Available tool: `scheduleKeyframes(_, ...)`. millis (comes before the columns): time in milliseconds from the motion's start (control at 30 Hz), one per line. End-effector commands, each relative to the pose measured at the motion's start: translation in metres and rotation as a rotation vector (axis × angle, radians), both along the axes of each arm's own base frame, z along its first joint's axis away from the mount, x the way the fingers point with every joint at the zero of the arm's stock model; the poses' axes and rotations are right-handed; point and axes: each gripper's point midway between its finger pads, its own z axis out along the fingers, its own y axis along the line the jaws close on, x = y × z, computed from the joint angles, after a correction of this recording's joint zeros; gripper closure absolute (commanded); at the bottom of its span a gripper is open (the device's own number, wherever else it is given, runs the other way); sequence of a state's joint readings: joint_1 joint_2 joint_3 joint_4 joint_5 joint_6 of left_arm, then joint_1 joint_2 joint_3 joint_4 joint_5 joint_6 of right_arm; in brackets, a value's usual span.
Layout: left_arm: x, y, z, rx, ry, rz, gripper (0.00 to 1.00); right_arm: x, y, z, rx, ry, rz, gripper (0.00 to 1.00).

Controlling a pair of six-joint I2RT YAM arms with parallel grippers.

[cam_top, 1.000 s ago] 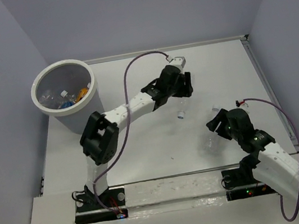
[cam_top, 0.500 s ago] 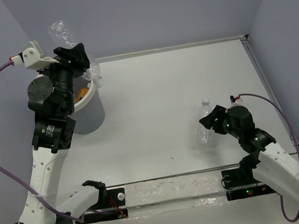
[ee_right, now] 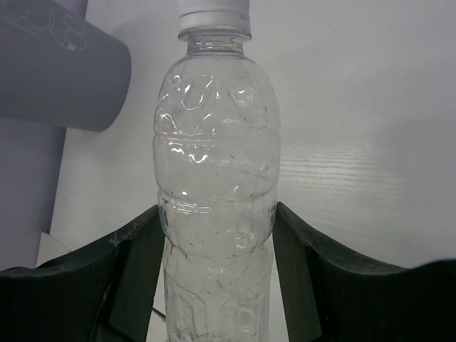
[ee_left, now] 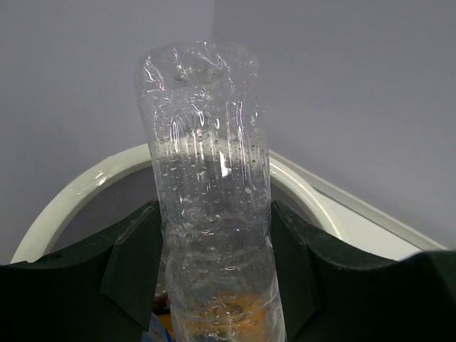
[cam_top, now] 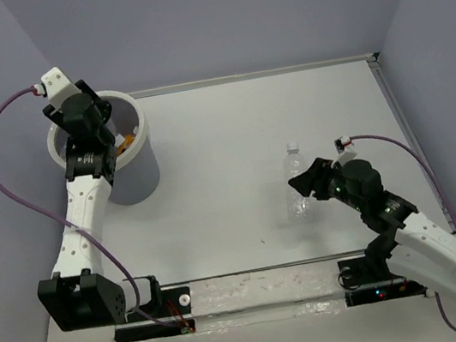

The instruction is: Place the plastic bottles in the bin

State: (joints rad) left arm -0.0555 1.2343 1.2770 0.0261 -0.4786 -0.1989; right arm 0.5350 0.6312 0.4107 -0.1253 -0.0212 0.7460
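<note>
I had left gripper (ee_left: pixel 214 274) clamped on clear bottle (ee_left: pixel 205 178) over bin (ee_left: pixel 78 192) mouth so release would drop it inside. Right gripper (ee_right: pixel 217 285) gripped white-capped bottle (ee_right: pixel 217 149) around middle of body, well apart from bin, ready for carry; couldn't tell if lifted off table (cam_top: pixel 221 129). Orange bottle (cam_top: pixel 125 142) lay in bin.

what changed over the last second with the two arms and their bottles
The left claw carried its clear unlabelled bottle from the centre across to the bin at far left and now holds it over the opening, unreleased. The right claw, shut on the white-capped clear bottle, moved it leftward. The bin and the orange bottle inside stayed put.
</note>
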Motion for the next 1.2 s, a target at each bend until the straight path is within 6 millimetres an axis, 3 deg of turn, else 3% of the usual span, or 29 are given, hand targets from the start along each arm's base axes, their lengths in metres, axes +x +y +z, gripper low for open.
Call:
scheduleKeyframes(0,-0.01,0.041,0.04,0.049,-0.177,0.211,0.39,0.008,0.02,0.05,0.039,-0.156,0.041,0.6)
scheduleKeyframes(67,-0.01,0.049,0.029,0.083,-0.156,0.265,0.37,0.006,0.034,0.055,0.041,-0.174,0.076,0.6)
scheduleKeyframes(167,-0.013,0.056,0.029,0.107,-0.198,0.307,0.35,0.008,0.045,0.07,0.047,-0.21,0.098,0.6)
scheduleKeyframes(200,-0.013,0.056,0.018,0.122,-0.179,0.307,0.32,0.008,0.049,0.07,0.041,-0.211,0.109,0.6)
scheduleKeyframes(333,-0.017,0.047,0.012,0.101,-0.233,0.25,0.16,0.011,0.068,0.091,0.062,-0.261,0.142,0.6)
scheduleKeyframes(367,-0.019,0.046,0.006,0.089,-0.232,0.238,0.05,0.015,0.072,0.106,0.077,-0.289,0.141,0.6)
scheduleKeyframes(500,-0.031,0.032,0.024,0.042,-0.311,0.162,0.01,0.024,0.096,0.131,0.071,-0.356,0.18,0.6)
scheduleKeyframes(600,-0.046,0.018,0.05,0.002,-0.377,0.093,0.01,0.035,0.12,0.161,0.063,-0.427,0.21,0.6)
scheduleKeyframes(633,-0.047,0.011,0.057,-0.009,-0.39,0.048,0.01,0.041,0.125,0.186,0.072,-0.479,0.206,0.6)
scheduleKeyframes(700,-0.06,-0.002,0.074,-0.058,-0.416,-0.031,0.01,0.046,0.148,0.191,0.063,-0.496,0.24,0.6)
scheduleKeyframes(767,-0.075,-0.02,0.085,-0.112,-0.422,-0.132,0.01,0.05,0.171,0.214,0.068,-0.555,0.276,0.61)
scheduleKeyframes(800,-0.08,-0.027,0.08,-0.128,-0.393,-0.174,0.01,0.054,0.177,0.222,0.062,-0.584,0.281,0.61)
scheduleKeyframes(833,-0.096,-0.034,0.089,-0.14,-0.419,-0.222,0.01,0.059,0.191,0.235,0.077,-0.611,0.292,0.61)
scheduleKeyframes(900,-0.111,-0.055,0.089,-0.172,-0.417,-0.342,0.01,0.062,0.207,0.249,0.085,-0.646,0.315,0.61)
scheduleKeyframes(1033,-0.164,-0.077,0.079,-0.195,-0.4,-0.475,0.01,0.07,0.249,0.278,0.094,-0.738,0.366,0.61)
scheduleKeyframes(1067,-0.171,-0.079,0.076,-0.197,-0.397,-0.489,0.01,0.073,0.253,0.306,0.124,-0.784,0.353,0.61)
scheduleKeyframes(1100,-0.189,-0.08,0.077,-0.192,-0.412,-0.503,0.01,0.076,0.275,0.293,0.108,-0.78,0.394,0.61)
scheduleKeyframes(1133,-0.189,-0.08,0.073,-0.195,-0.397,-0.502,0.01,0.08,0.281,0.299,0.115,-0.794,0.397,0.61)
scheduleKeyframes(1167,-0.204,-0.079,0.079,-0.185,-0.428,-0.503,0.01,0.08,0.291,0.305,0.124,-0.808,0.405,0.61)
